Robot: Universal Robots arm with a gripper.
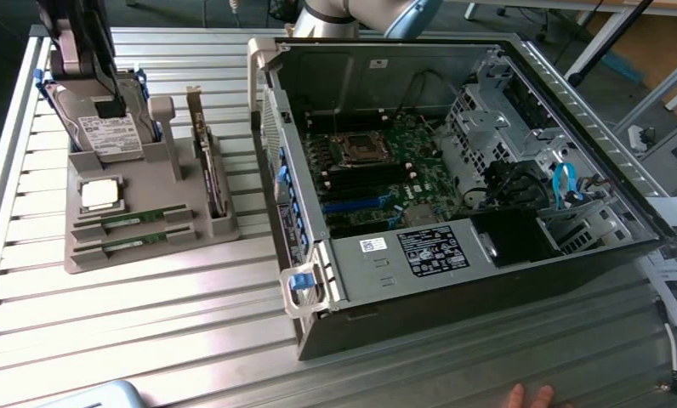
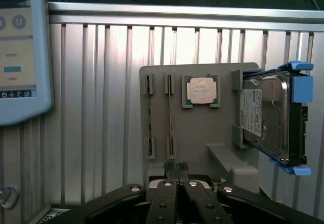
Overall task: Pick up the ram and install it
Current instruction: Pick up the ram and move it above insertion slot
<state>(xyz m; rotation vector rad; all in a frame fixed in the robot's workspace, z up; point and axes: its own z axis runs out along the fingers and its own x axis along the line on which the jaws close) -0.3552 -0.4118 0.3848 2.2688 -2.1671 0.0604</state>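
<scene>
Wrist view: black two-finger gripper [image 2: 176,169], clenched on nothing, near one end of two thin green ram sticks [image 2: 150,117] seated in slots of a grey plastic holder [image 2: 202,128], beside a square silver processor [image 2: 201,90]. Silver hard drive in blue rails [image 2: 273,115] stands on edge on that holder, white label print unreadable. Exterior view: open black computer case [image 1: 452,297], frame stickers [image 1: 432,252] illegible, on slatted aluminium table [image 1: 145,323].

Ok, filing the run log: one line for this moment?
gripper shut, empty | over tray | both ram sticks in tray slots
</scene>
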